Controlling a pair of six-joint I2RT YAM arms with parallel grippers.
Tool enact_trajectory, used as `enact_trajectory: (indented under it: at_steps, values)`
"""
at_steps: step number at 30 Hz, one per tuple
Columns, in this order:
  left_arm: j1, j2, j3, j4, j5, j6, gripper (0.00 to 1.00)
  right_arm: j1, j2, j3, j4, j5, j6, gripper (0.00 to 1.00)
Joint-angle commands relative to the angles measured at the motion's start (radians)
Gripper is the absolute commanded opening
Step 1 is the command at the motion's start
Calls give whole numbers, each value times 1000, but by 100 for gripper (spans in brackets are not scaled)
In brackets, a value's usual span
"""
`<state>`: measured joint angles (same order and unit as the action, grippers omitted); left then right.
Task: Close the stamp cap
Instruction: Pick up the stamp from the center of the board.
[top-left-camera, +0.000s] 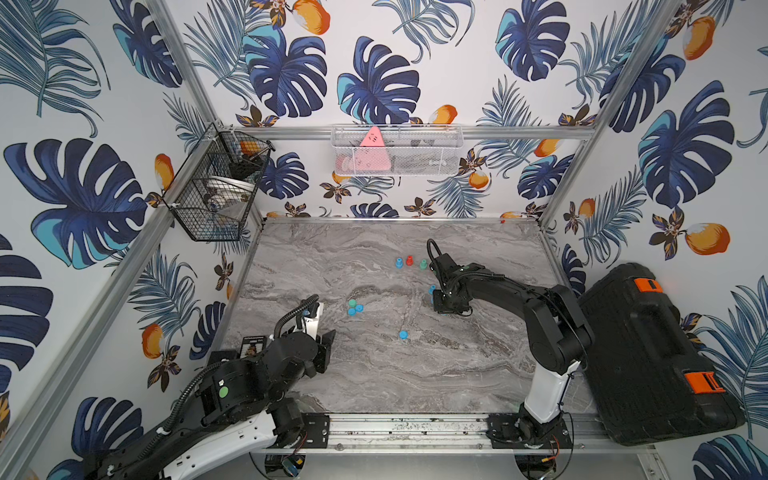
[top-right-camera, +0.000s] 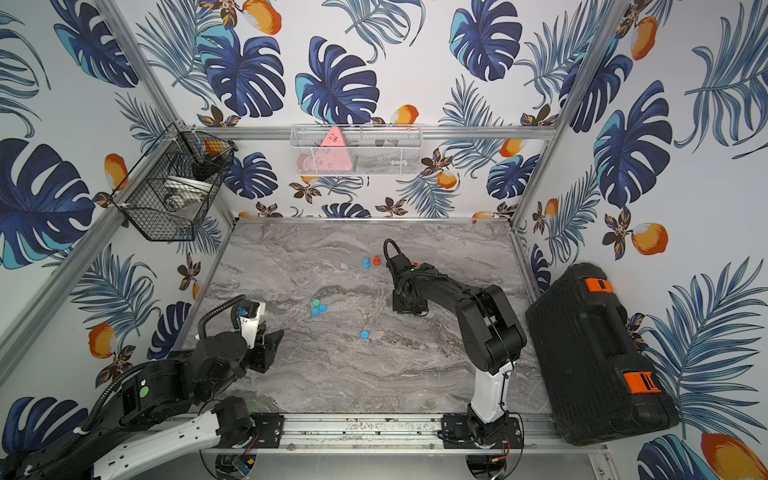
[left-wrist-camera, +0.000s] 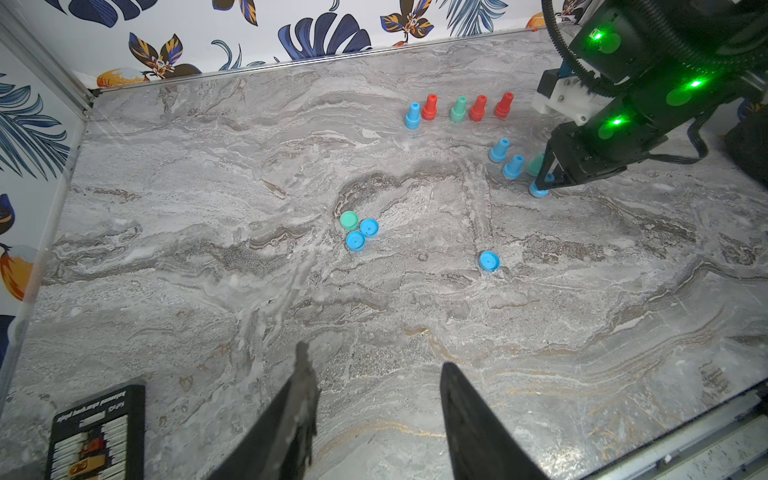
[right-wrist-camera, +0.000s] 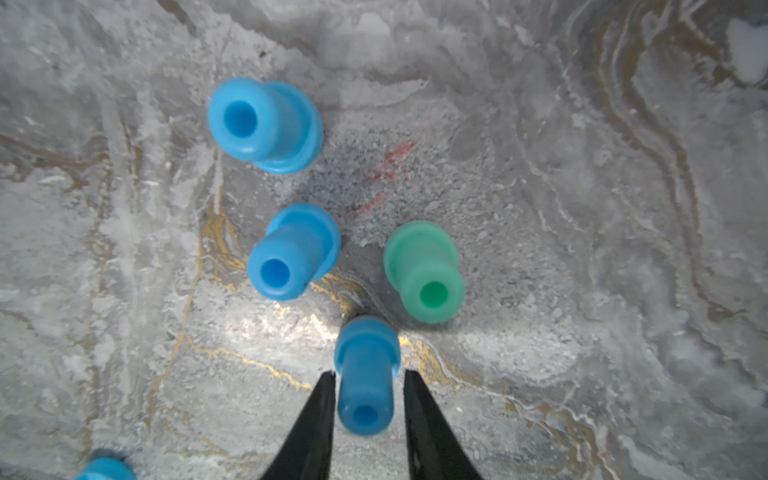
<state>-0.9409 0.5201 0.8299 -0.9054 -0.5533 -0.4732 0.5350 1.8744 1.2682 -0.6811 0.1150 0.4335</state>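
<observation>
Right gripper (right-wrist-camera: 370, 373) jaws straddle blue stamp (right-wrist-camera: 365, 390) beside green stamp (right-wrist-camera: 424, 270), grip unclear; left gripper (left-wrist-camera: 374, 355) jaws apart, empty.

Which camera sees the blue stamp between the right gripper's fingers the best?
The right wrist view: the blue stamp stands close up, whole, between the fingers of the right gripper. The left wrist view shows only its base, far off. In both top views the gripper hides nearly all of it.
</observation>
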Motion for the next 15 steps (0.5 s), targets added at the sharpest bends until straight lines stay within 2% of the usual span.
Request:
enact_trajectory:
  at_steps: [1,15]
  values:
    - [1,-2,0,6,-11,1,52,0,0,-6,9,3,1,28]
    - [1,-7,-1,5,-13,-1,52,11,-46,-14,-24,31,5,22]
